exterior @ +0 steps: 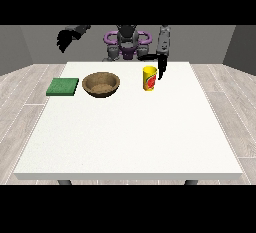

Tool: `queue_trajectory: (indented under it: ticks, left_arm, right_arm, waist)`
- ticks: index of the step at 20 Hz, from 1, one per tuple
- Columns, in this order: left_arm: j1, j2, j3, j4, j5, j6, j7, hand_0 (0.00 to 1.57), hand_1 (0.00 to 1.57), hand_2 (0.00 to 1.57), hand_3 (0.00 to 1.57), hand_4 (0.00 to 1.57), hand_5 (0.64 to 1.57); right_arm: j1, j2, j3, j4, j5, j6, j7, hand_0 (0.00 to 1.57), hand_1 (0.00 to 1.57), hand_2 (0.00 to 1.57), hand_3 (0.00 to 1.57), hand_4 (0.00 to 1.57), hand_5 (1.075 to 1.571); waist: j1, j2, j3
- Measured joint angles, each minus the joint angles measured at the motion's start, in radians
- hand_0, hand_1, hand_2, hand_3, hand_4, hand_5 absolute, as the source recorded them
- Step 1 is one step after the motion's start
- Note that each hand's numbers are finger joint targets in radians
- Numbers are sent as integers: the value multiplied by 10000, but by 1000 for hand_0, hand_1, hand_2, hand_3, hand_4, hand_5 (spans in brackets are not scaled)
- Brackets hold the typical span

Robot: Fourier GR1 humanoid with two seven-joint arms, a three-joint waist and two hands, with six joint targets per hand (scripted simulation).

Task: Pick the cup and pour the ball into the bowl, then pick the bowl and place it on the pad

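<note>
Hand at the view's right (pixel 161 70) hangs just beside the cup (pixel 149 78), at its 2 o'clock — fingers straight, holding nothing. Step: cup pickup. Next — close around it.

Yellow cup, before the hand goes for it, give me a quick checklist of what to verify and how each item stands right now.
1. Cup upright on the table: ok.
2. Hand at the view's right close to the cup: ok, it hangs just beside it, to the right in the view.
3. That hand closed round the cup: not ok, fingers point straight down, no grasp yet.
4. Ball inside the cup: cannot tell, the inside is not visible.
5. Bowl upright and apart from the cup, ready for pouring: ok.
6. Pad uncovered beside the bowl: ok.
</note>
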Motion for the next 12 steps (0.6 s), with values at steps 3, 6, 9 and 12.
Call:
queue_trajectory:
  ticks: [3,6,9,12]
  left_arm:
    - [-436,26,226,1086,85,-156,-544,0,0,0,0,203,1429]
    - [-816,157,547,2064,182,-250,-1110,0,0,0,0,183,1423]
    - [-1135,178,776,3043,226,-274,-1724,0,0,0,0,363,1464]
    - [-1417,289,1095,3877,335,-291,-2398,698,698,639,0,1006,1553]
  right_arm:
    - [-40,-59,-110,359,1,108,-239,0,0,0,0,669,1562]
    - [20,-87,-165,655,-43,284,-441,0,0,0,0,675,1564]
    - [-77,-221,-220,677,-123,403,-368,0,0,0,0,675,1564]
    - [-192,-440,-412,750,-299,627,-442,0,0,0,0,679,1569]
  waist:
    - [-12,-70,2]
    - [-71,-51,-1]
    - [-188,-13,1]
    - [-305,212,-1]
